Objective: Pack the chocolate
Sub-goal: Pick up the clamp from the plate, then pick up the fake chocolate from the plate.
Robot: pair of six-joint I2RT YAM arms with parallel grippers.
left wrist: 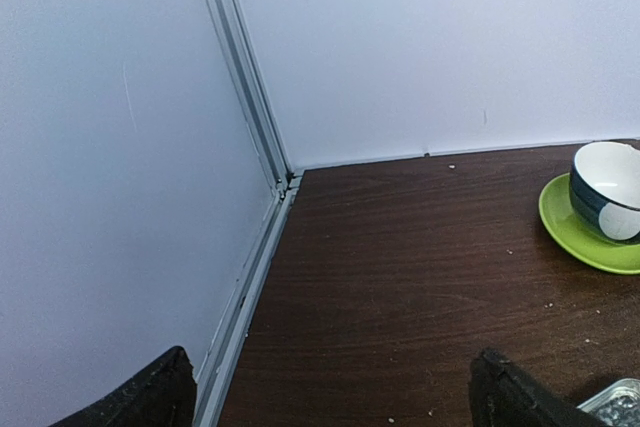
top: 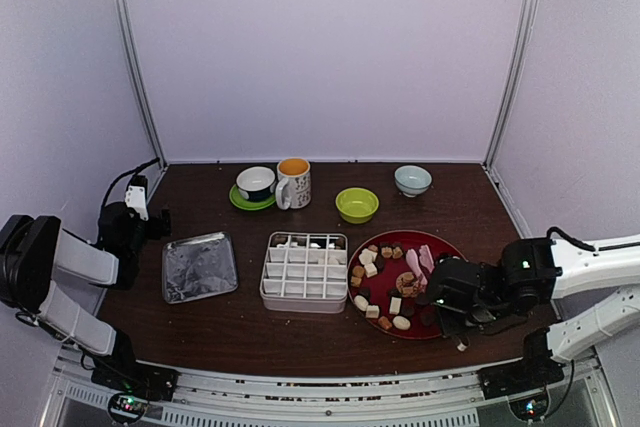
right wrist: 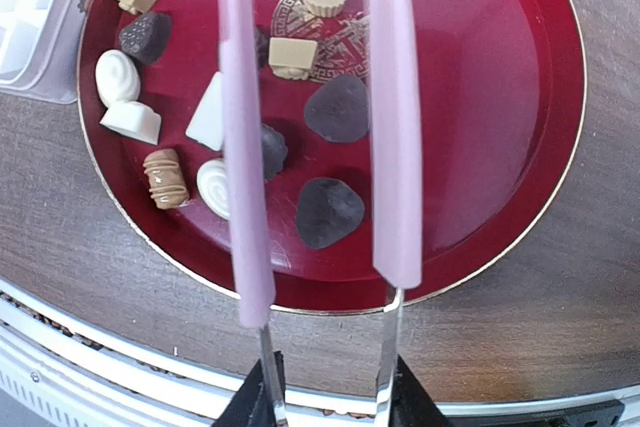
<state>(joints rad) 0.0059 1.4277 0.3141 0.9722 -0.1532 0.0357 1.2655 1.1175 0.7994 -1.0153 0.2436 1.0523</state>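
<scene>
Several chocolate pieces (top: 385,282) in white, tan and dark brown lie on a red plate (top: 452,249) at the right. My right gripper (top: 452,299) sits over the plate's near edge, shut on the pink tongs (top: 418,262). In the right wrist view my right gripper (right wrist: 330,392) clamps the metal ends of the tongs (right wrist: 395,147), whose arms stand apart above the plate (right wrist: 500,97). Two dark pieces (right wrist: 328,212) lie between the arms. A white divided tray (top: 305,272) sits left of the plate, with pale pieces in its back row. My left gripper (top: 150,217) is open and empty at the far left.
A silvery square tin (top: 199,267) lies left of the tray. Along the back stand a cup on a green saucer (top: 256,185), a mug (top: 293,182), a green bowl (top: 357,204) and a pale blue bowl (top: 413,180). The left wrist view shows my left gripper (left wrist: 330,397) by the wall corner.
</scene>
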